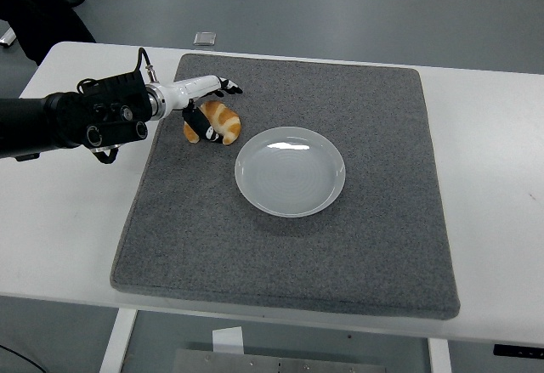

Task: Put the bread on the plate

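Observation:
A golden croissant (228, 121) lies on the grey mat (340, 254), just left of and beyond the empty white plate (246, 188). My left hand (219, 110) reaches in from the left and brackets the croissant. Its fingers (223, 87) stretch over the far side and its thumb (204, 127) lies against the near left side. The fingers are not closed tight, and the croissant rests on the mat. The right arm is out of view.
The mat covers most of the white table (76, 220). A small grey object (205, 38) lies beyond the table's far edge. A dark shape (42, 8) stands at the top left corner.

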